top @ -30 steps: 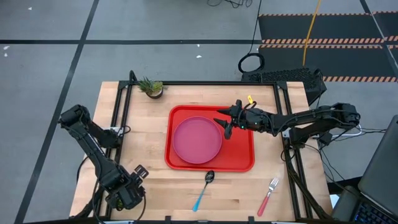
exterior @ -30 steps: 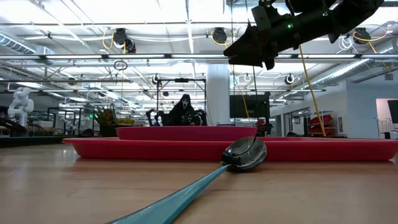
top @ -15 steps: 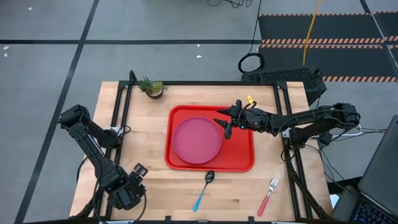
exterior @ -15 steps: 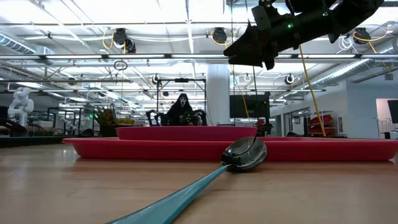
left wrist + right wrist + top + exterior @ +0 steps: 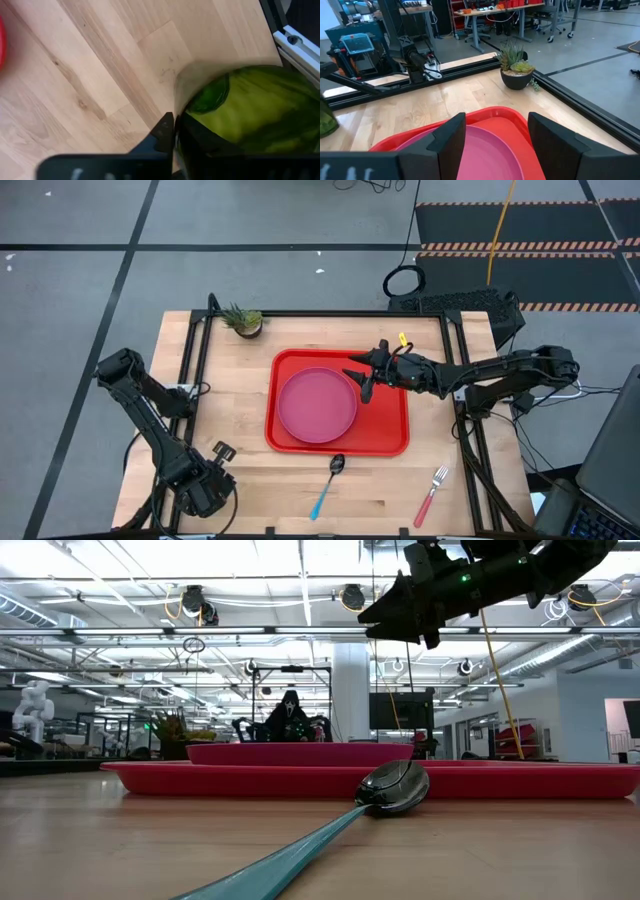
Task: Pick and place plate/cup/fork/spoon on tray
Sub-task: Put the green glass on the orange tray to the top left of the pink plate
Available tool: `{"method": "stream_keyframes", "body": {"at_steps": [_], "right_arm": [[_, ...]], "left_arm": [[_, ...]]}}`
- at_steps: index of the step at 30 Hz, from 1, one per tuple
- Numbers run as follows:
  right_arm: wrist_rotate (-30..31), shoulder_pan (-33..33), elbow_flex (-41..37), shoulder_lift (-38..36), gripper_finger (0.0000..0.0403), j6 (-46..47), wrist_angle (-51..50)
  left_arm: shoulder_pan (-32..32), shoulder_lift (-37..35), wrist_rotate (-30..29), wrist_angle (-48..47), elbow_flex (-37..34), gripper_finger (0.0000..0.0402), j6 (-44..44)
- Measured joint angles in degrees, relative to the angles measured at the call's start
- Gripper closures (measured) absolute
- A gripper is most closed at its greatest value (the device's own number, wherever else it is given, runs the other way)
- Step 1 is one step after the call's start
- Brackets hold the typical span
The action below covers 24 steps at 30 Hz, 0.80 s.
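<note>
The pink plate [image 5: 316,405] lies flat in the red tray [image 5: 390,432] at mid-table. My right gripper [image 5: 362,380] hangs open above the tray's far right part, beside the plate's rim, with nothing between its fingers [image 5: 452,137]. The blue-handled spoon [image 5: 328,483] and the red-handled fork [image 5: 432,495] lie on the wood near the front edge. My left gripper [image 5: 217,452] is at the near left corner, shut on the green mottled cup [image 5: 250,110]. The gripper hides the cup in the high view. My left gripper has the cup's wall at its far right edge, caught between the two fingers at their free ends. Which finger [image 5: 164,131] is inside and which outside, I cannot tell. The cup's base appears to rest on the wood.
A small potted plant [image 5: 243,321] stands at the far left of the table. A black frame rail [image 5: 295,42] runs close in front of the cup. Bare wood lies left of the tray and between spoon and fork.
My left gripper has shut on the cup at the near left corner, after standing open around it. My right gripper has risen slightly above the tray and stays open.
</note>
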Motion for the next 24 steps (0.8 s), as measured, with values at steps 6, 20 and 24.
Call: {"method": "stream_keyframes", "body": {"at_steps": [6, 20, 24], "right_arm": [[0.0, 0.0, 0.0, 0.0, 0.0195, 0.0, 0.0], [0.1, 0.0, 0.0, 0.0, 0.0195, 0.0, 0.0], [0.0, -0.4, 0.0, 0.0, 0.0195, -0.6, 0.0]], "left_arm": [[1.6, -0.1, -1.1, 0.0, 0.0, 0.0391, -5.9], [9.6, -0.4, -0.1, -6.9, 0.0, 0.0393, -8.0], [13.5, -2.7, -1.3, -9.6, -0.1, 0.0394, -6.2]]}}
